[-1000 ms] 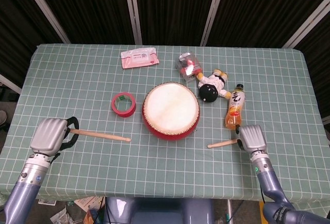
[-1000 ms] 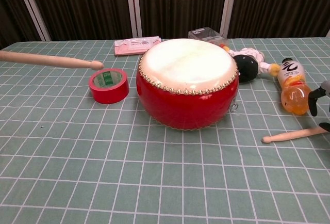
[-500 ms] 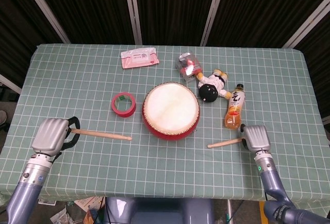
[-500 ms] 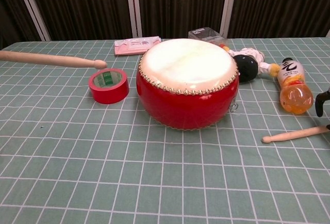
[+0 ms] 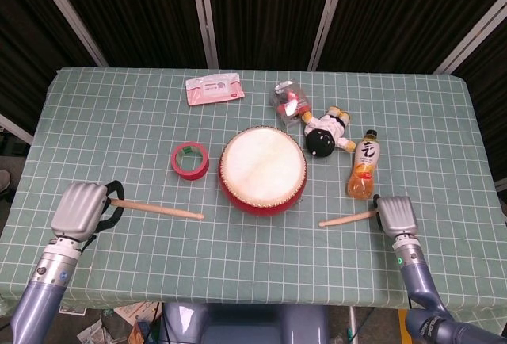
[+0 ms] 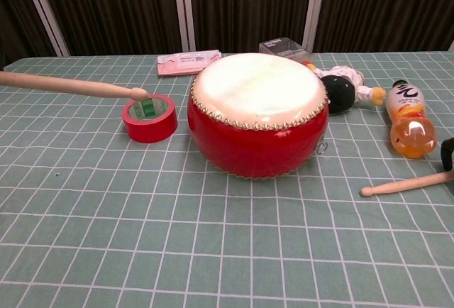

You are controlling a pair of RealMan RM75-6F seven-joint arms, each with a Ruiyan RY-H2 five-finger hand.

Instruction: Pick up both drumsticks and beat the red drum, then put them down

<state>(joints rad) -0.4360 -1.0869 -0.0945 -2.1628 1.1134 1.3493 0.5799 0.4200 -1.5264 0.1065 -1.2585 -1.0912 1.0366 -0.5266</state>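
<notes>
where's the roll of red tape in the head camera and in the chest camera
Head view: the red tape roll lies left of centre, just left of the red drum.
Chest view: the red tape roll sits left of middle, again just left of the red drum.
Shared landmark: the red drum.

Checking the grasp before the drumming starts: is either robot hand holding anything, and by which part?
One holds a drumstick by its butt end: the left robot hand has the left drumstick, the right robot hand nothing yet.
</notes>
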